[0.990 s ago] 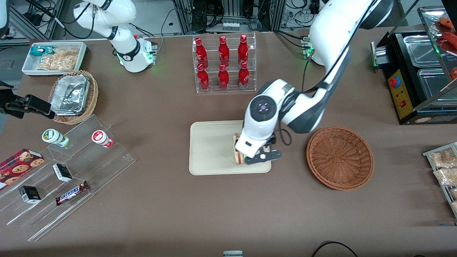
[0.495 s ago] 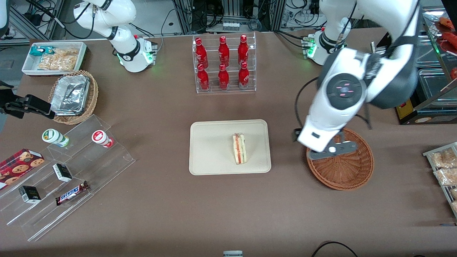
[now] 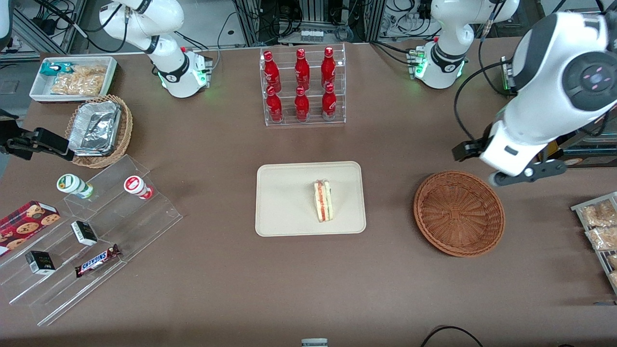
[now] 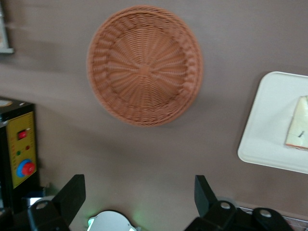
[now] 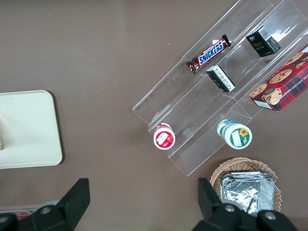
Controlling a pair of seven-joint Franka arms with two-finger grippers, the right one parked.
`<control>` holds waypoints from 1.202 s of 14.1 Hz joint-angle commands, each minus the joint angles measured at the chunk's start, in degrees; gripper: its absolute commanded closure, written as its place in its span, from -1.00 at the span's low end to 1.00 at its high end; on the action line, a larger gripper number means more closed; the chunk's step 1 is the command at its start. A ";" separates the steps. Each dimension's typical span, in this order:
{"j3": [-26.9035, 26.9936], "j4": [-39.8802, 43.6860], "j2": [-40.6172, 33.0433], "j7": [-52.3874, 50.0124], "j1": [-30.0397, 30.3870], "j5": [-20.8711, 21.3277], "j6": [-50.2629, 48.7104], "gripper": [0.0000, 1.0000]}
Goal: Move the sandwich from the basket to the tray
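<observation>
Brown tabletop (image 3: 217,279) carries the tray (image 3: 284,193), where the sandwich (image 3: 323,201) lies on its side (cut edge up). Well apart sits the basket (image 3: 459,213); the gripper (image 4: 139,202) hangs above the table near it, fingers spread wide, holding nothing

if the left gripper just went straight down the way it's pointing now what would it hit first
Probably bare brown tabletop: the open left gripper points down beside the round reddish-brown wicker basket, not over it, though depth is uncertain.

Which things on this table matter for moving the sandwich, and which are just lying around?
Job: sandwich lying on the tray; empty basket; open gripper above the table, nearer to the front camera than the basket.

Lying about: red bottles, Snickers bar, foil containers.
</observation>
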 commanded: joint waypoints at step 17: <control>0.37 1.71 -3.17 10.58 4.32 -1.01 -3.71 -1.00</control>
